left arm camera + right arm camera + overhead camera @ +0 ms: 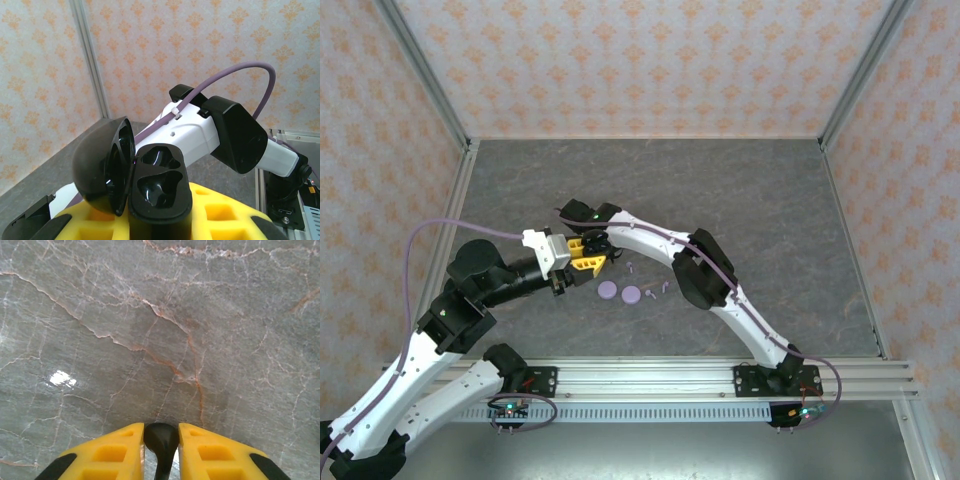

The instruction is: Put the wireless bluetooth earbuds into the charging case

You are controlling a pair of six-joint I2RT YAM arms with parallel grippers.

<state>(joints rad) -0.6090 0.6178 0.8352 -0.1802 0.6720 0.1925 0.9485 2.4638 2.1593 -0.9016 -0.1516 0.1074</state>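
Now in hand: we judge this to be the pick-up step. One black earbud (160, 436) is still down at the table, not yet seated in the open charging case (159, 186).
Left gripper: our left gripper (160, 222) has its yellow fingers (85, 220) clamped on the black case. The lid is swung open to the left and both wells are bare.
Right gripper: our right gripper (161, 447) has its fingers drawn narrow, closing on the earbud between the tips. The rounded head pokes out past them, with the grey table (150, 330) beneath.
From above: we see only the left gripper's yellow fingers, left of the table's middle. Earbud and case are still apart.
Elsewhere: two lavender discs (608, 290) lie flat just to the right of the grippers and nearer to us, with small lavender earbuds (630, 267) scattered beside them.
Next move: we think the earbud must be gripped, lifted and turned so its stem suits one well, then lowered straight in and let go only once it sits.
Caution: we expect so small and smooth a part to twist in the pinch. The case must stay steady.
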